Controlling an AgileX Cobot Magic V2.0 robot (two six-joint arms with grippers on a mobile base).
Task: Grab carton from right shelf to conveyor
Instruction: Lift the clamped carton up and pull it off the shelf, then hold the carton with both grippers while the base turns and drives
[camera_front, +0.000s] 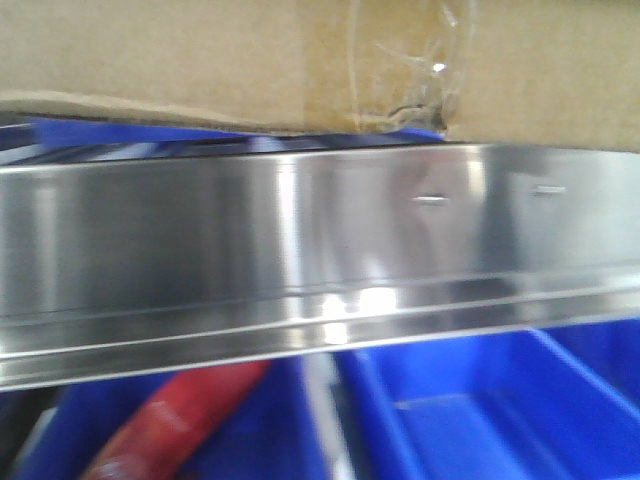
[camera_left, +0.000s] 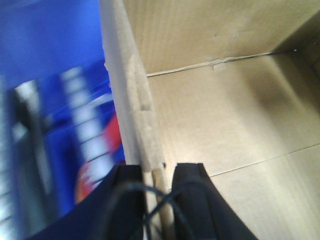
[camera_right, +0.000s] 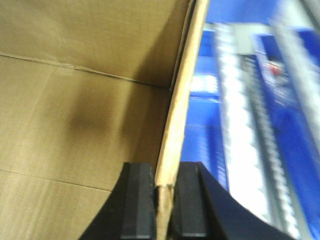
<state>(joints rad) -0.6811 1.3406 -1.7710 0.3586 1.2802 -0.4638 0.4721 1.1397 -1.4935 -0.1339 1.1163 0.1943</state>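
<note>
Front-facing view shows the carton (camera_front: 200, 60) just above the steel rail (camera_front: 300, 240) of the right shelf (camera_front: 520, 230), long axis along it; the left pincer (camera_left: 160, 175) and the right pincer (camera_right: 165, 175) each clench a side wall.

Front rail: wide shiny stainless-steel rail (camera_front: 300, 250) spans mid-frame, barring passage just under the brown cardboard carton (camera_front: 200, 60).
Carton inside: open room, right of left-wrist view, left of right-wrist view.
Below rail: blue plastic bins (camera_front: 480, 410), lower right.
</note>
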